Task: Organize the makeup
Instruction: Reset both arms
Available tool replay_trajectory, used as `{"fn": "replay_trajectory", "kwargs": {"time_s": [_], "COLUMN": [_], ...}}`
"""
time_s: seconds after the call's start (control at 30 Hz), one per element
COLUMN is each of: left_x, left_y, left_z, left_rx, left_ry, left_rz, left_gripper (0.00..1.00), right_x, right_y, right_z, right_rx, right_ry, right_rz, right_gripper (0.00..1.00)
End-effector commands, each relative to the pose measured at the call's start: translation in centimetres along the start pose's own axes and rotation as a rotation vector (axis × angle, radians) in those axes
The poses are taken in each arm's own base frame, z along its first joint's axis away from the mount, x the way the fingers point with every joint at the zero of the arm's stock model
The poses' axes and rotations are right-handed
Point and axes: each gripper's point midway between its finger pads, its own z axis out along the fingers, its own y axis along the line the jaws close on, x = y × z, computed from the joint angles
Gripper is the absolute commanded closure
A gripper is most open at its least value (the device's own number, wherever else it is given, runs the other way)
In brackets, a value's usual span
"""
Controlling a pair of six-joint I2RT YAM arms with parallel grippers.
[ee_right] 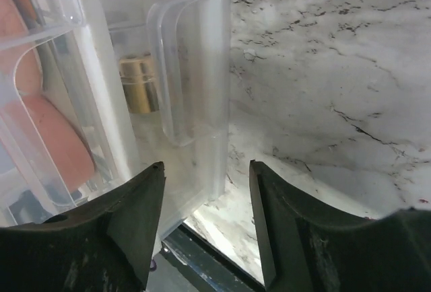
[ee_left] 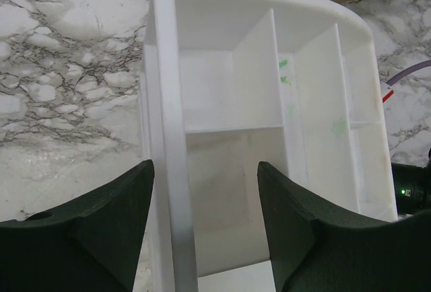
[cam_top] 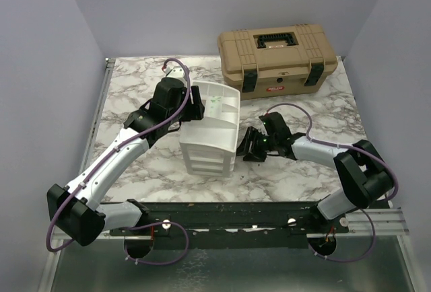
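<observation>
The white drawer unit (cam_top: 210,134) stands mid-table, with a divided top tray (ee_left: 222,16) that holds no makeup I can see. My left gripper (cam_top: 196,109) is part shut; in the left wrist view it (ee_left: 204,171) straddles the tray's left rim (ee_left: 168,137). My right gripper (cam_top: 244,147) is part open at the unit's right side. In the right wrist view it (ee_right: 206,167) frames the lower corner of a clear drawer front (ee_right: 192,70). Through the clear plastic I see salmon-pink discs (ee_right: 57,147) and a small gold tube (ee_right: 138,83). No other makeup shows.
A tan toolbox (cam_top: 276,60) stands shut at the back right. The marble table (cam_top: 135,90) has a metal rail along its left side and a dark front edge (ee_right: 202,265) close under my right gripper. Faint green marks (ee_left: 283,70) stain the tray.
</observation>
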Motion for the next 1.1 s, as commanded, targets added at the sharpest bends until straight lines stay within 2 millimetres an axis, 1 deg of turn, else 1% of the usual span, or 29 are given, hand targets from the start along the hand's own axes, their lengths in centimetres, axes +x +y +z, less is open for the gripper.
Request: {"fn": "replay_trajectory", "kwargs": {"time_s": [0.0, 0.07, 0.1, 0.17, 0.23, 0.33, 0.43, 0.5, 0.57, 0.63, 0.67, 0.7, 0.8, 0.87, 0.9, 0.93, 1.0, 1.03, 1.07], "left_x": [2.7, 2.4, 2.2, 1.5, 0.8, -0.6, -2.1, -3.2, -4.2, -5.3, -5.8, -6.2, -6.9, -6.9, -6.7, -6.6, -6.3, -6.1, -6.2], "left_y": [-1.5, -1.4, -1.3, -0.9, -0.5, 0.1, 0.7, 1.2, 1.9, 2.9, 3.7, 4.8, 8.4, 10.7, 11.4, 11.8, 11.5, 11.3, 11.1], "left_z": [-0.6, -0.8, -0.9, -1.2, -1.6, -2.2, -3.4, -4.2, -5.3, -6.6, -7.3, -8.1, -10.8, -12.6, -13.1, -13.2, -11.9, -11.3, -10.8], "left_rx": [0.08, 0.074, 0.069, 0.047, 0.022, -0.02, -0.056, -0.081, -0.118, -0.169, -0.206, -0.259, -0.423, -0.539, -0.58, -0.603, -0.609, -0.613, -0.618], "left_ry": [0.104, 0.09, 0.081, 0.053, 0.022, -0.034, -0.1, -0.145, -0.199, -0.265, -0.3, -0.345, -0.469, -0.536, -0.551, -0.55, -0.485, -0.453, -0.434], "left_rz": [-0.006, -0.006, -0.004, 0.0, 0.002, -0.004, -0.013, -0.021, -0.04, -0.062, -0.079, -0.104, -0.179, -0.223, -0.23, -0.219, -0.135, -0.119, -0.124], "left_gripper": [0.35, 0.35, 0.34, 0.31, 0.28, 0.22, 0.15, 0.11, 0.08, 0.07, 0.04, 0.02, 0.01, 0.01, 0.01, 0.01, 0.01, 0.01, 0.01], "right_x": [-0.7, -1.8, -2.4, -3.4, -4.4, -5.5, -6.6, -7.8, -9.2, -10.8, -11.5, -12.1, -13.7, -14.5, -14.8, -15.0, -15.1, -15.1, -15.2], "right_y": [4.8, 2.3, 0.9, -1.2, -2.8, -4.0, -4.3, -4.6, -4.3, -3.5, -2.9, -2.4, -0.5, 1.3, 2.2, 3.1, 4.3, 4.7, 4.9], "right_z": [-0.8, -1.0, -1.4, -2.6, -4.1, -6.3, -8.5, -10.5, -12.8, -15.2, -16.4, -17.6, -20.9, -23.0, -23.9, -24.8, -25.8, -26.2, -26.5], "right_rx": [-0.184, -0.019, 0.077, 0.22, 0.325, 0.419, 0.468, 0.519, 0.554, 0.573, 0.573, 0.579, 0.562, 0.52, 0.497, 0.467, 0.432, 0.426, 0.418], "right_ry": [-0.011, -0.069, -0.109, -0.171, -0.243, -0.342, -0.432, -0.519, -0.612, -0.707, -0.751, -0.791, -0.901, -0.965, -0.99, -1.017, -1.041, -1.049, -1.055], "right_rz": [-0.029, -0.013, -0.007, -0.008, -0.003, 0.009, 0.004, -0.001, -0.018, -0.06, -0.086, -0.109, -0.184, -0.25, -0.295, -0.336, -0.408, -0.438, -0.455], "right_gripper": [0.39, 0.37, 0.36, 0.33, 0.3, 0.28, 0.26, 0.24, 0.23, 0.22, 0.21, 0.19, 0.15, 0.12, 0.1, 0.08, 0.03, 0.01, 0.0]}}
